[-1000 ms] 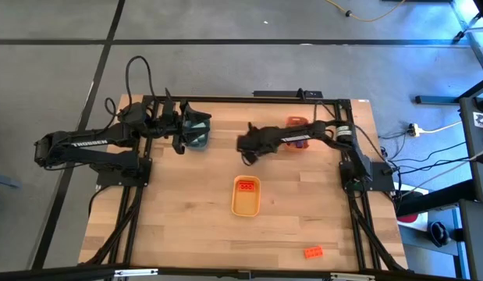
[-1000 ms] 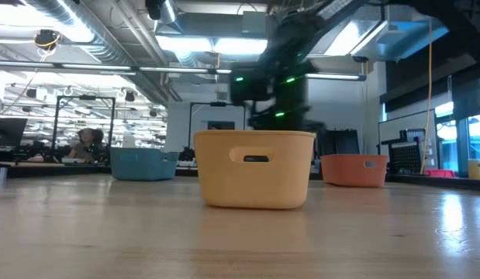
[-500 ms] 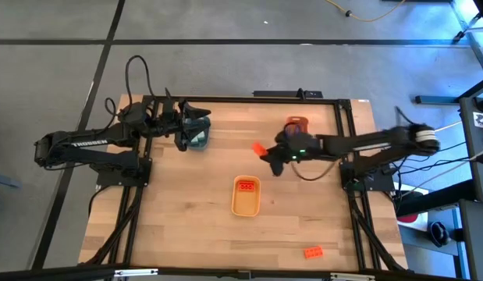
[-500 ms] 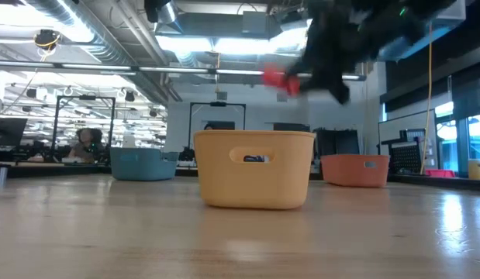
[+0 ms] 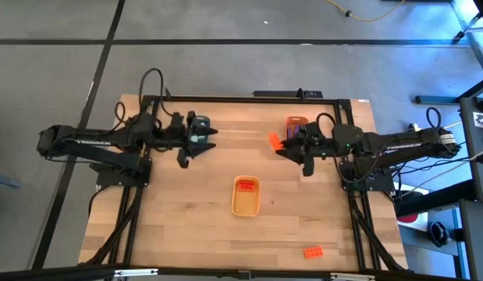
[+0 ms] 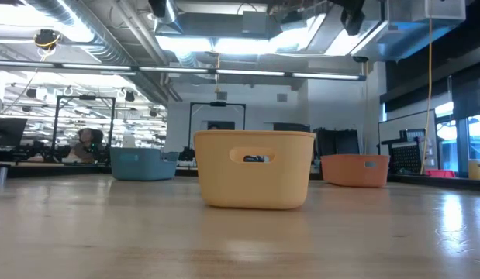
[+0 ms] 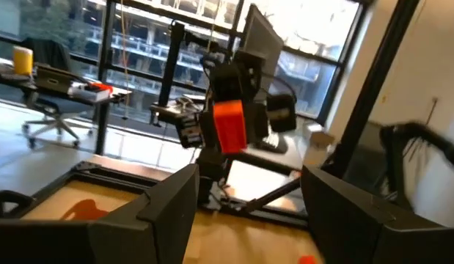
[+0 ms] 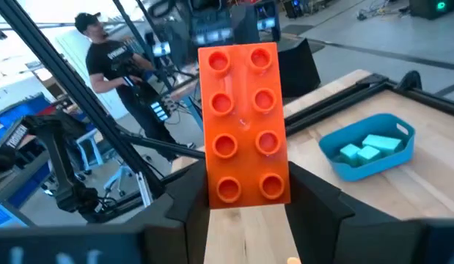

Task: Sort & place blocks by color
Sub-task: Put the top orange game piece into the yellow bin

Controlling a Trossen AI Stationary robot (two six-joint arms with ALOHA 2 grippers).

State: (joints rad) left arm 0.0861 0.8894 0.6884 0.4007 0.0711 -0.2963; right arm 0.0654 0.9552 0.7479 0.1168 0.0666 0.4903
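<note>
My right gripper (image 5: 286, 145) hovers between the yellow tray (image 5: 246, 204) and the orange tray (image 5: 296, 122), shut on an orange-red brick (image 8: 245, 125). The left wrist view shows that brick (image 7: 229, 126) raised in the air. One orange-red brick (image 5: 246, 186) lies in the yellow tray, another (image 5: 312, 251) on the table near the near edge. Mint-green bricks (image 8: 366, 150) lie in the blue tray (image 8: 373, 165). My left gripper (image 5: 212, 133) hangs open over the blue tray (image 5: 196, 139). A purple brick shows in the orange tray. My right gripper pinches the orange-red brick between its two fingers (image 8: 315, 202) at one short end (image 8: 245, 191). The fingers come about level from the table's right side and hold the brick upright across them. It sticks out beyond the fingertips, studs facing back toward the wrist, lifted clear of the table.
The low view shows the yellow tray (image 6: 255, 182) in front, the blue tray (image 6: 143, 164) and the orange tray (image 6: 354, 170) behind it. A person (image 8: 113, 59) stands in the room beyond the table. Bare wood lies across the near half of the table.
My right gripper has drawn back from the table's middle toward the right edge and the orange tray, rising out of the low view, with the orange-red brick carried along in its fingers. My left arm has shifted slightly toward the right.
</note>
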